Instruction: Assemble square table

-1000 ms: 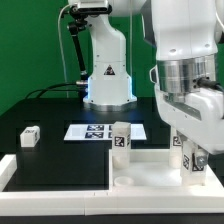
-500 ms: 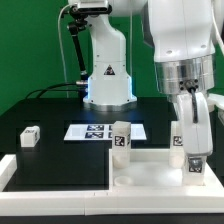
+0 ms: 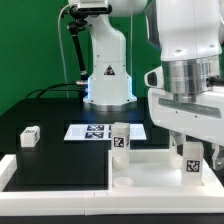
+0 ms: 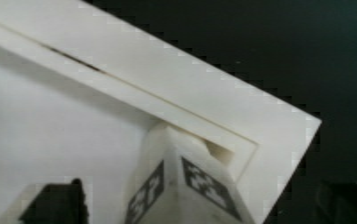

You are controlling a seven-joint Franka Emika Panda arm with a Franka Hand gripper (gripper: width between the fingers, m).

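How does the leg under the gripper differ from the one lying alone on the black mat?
The leg under the gripper stands upright on the tabletop; the lone leg lies on its side on the mat. The first is at the exterior view's right, right below the gripper; the second sits far left, away from the arm. Both are small white blocks with black-and-white tags.

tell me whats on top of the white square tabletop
Three white tagged block legs stand upright on the white plastic square tabletop, one at the left, one partly hidden and one under the gripper. The pincer hides part of the leg behind the latter leg.
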